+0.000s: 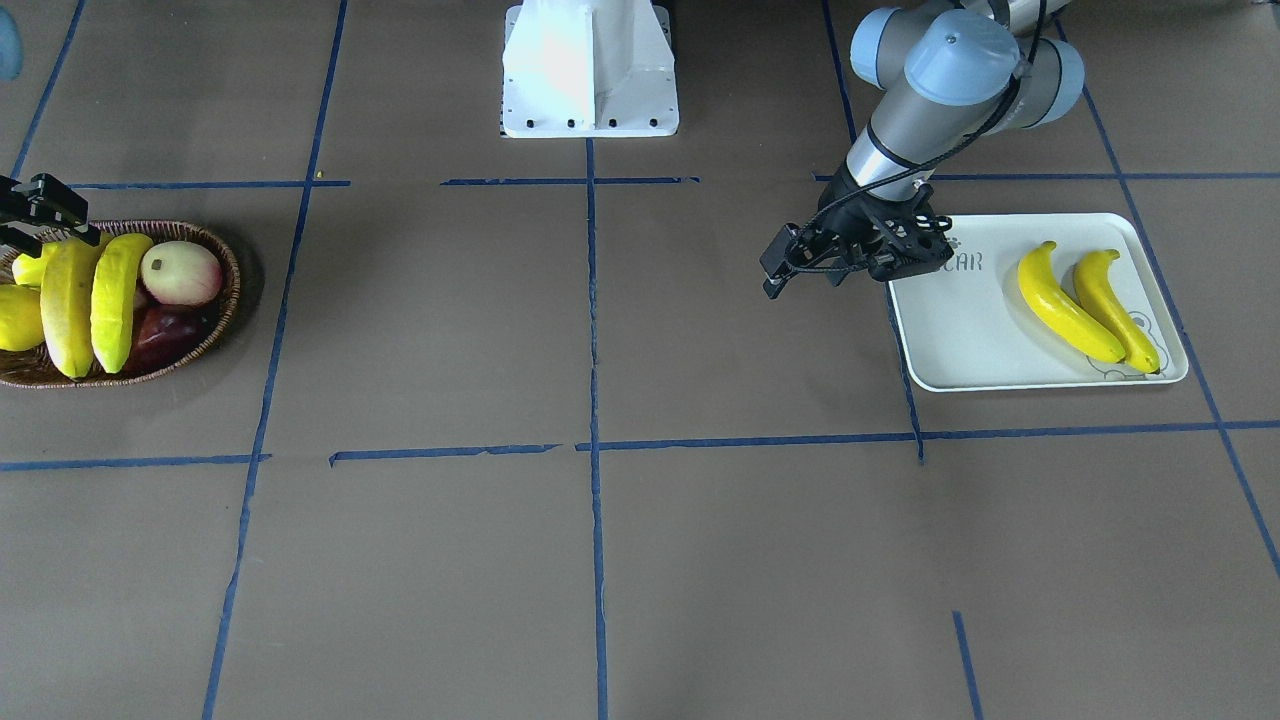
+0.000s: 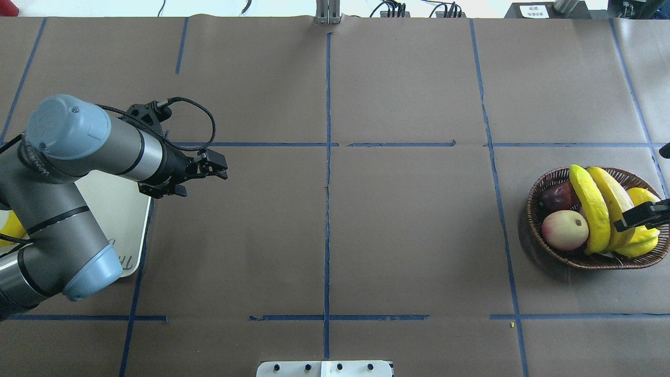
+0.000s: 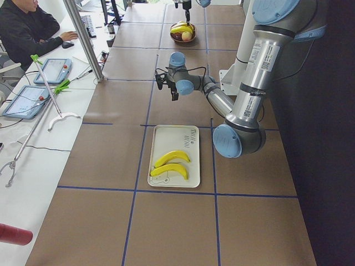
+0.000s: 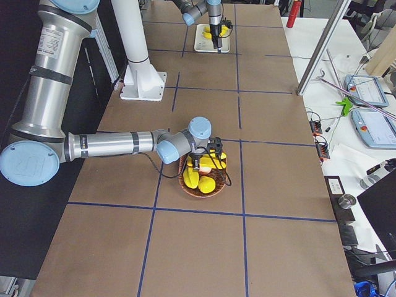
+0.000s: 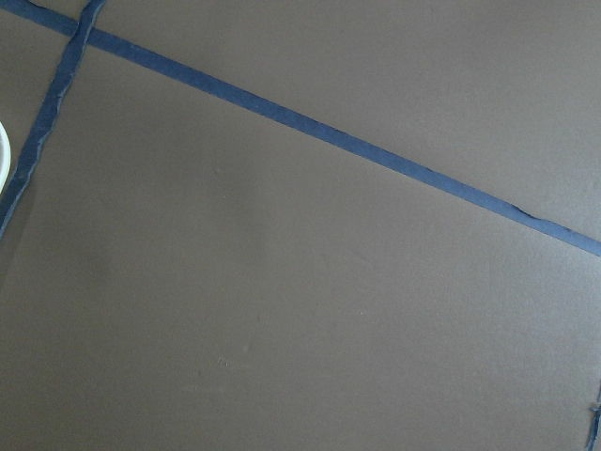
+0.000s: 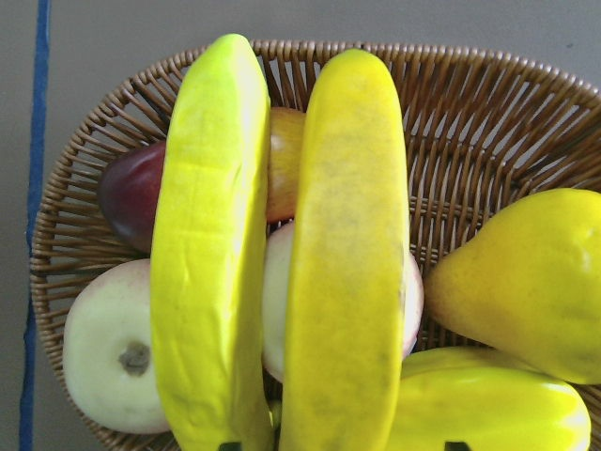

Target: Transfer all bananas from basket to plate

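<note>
Brown paper with blue tape lines covers the table (image 1: 420, 560) where my two arms work.

From the camera that faces me, my right pincer (image 1: 45, 222) hangs over one end of the basket (image 1: 225, 300). Directly under it lie two bananas (image 1: 68, 305), side by side on top of the other fruit, so I judge they can be taken without digging. A pale apple (image 1: 180, 272) and a dark red apple (image 1: 165, 335) sit beyond them. My left pincer (image 1: 785, 270) hovers above bare table, just beside the plate (image 1: 960, 330). Two more bananas (image 1: 1065, 305) lie close together at the plate's side far from this pincer.

From overhead, the left pincer's fingers look apart and hold nothing. One right finger lies over the outer banana.

Under my left wrist I see only paper, tape and a sliver of white rim, so this pincer is off the plate.

Under my right wrist, two dark fingertips (image 6: 456, 445) stand wide apart, one on each side of the deeper yellow banana (image 6: 347, 254). The greenish banana (image 6: 208, 244) is partly under one of them.

I judge the task half done. The skin is glossy and curved, so closing across the middle seems safest.
</note>
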`<state>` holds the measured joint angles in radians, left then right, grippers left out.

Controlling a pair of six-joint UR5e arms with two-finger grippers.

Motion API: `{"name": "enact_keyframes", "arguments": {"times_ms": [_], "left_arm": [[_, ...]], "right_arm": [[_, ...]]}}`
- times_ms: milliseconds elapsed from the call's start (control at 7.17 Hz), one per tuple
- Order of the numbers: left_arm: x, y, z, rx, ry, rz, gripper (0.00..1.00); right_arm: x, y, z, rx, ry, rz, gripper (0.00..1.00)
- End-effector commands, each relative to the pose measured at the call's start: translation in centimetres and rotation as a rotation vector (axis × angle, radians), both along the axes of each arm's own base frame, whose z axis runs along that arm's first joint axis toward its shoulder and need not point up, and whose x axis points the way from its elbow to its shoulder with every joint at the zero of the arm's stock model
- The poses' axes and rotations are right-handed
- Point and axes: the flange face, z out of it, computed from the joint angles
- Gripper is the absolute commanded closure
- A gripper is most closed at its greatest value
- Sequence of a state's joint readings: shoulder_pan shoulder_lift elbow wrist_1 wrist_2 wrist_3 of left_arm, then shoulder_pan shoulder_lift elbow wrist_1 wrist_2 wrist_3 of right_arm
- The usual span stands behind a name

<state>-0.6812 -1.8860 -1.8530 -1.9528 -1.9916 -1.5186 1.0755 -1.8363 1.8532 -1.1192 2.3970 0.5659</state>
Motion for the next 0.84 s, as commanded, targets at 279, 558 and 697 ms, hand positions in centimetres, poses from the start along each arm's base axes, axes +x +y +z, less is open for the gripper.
{"name": "enact_keyframes", "arguments": {"times_ms": [279, 558, 697], "left_arm": [[-0.04, 0.02, -0.02, 0.001, 0.0, -0.002, 0.01], [-0.11, -0.04, -0.02, 0.001, 0.0, -0.003, 0.01], [-0.13, -0.03, 0.07, 0.0, -0.001, -0.003, 0.01]], "right_arm": [[0.05, -0.08, 0.77, -0.016, 0.013, 0.003, 0.25], [-0.04, -0.24, 0.62, -0.015, 0.012, 0.003, 0.56], [-0.04, -0.24, 0.64, -0.016, 0.013, 0.003, 0.82]]}}
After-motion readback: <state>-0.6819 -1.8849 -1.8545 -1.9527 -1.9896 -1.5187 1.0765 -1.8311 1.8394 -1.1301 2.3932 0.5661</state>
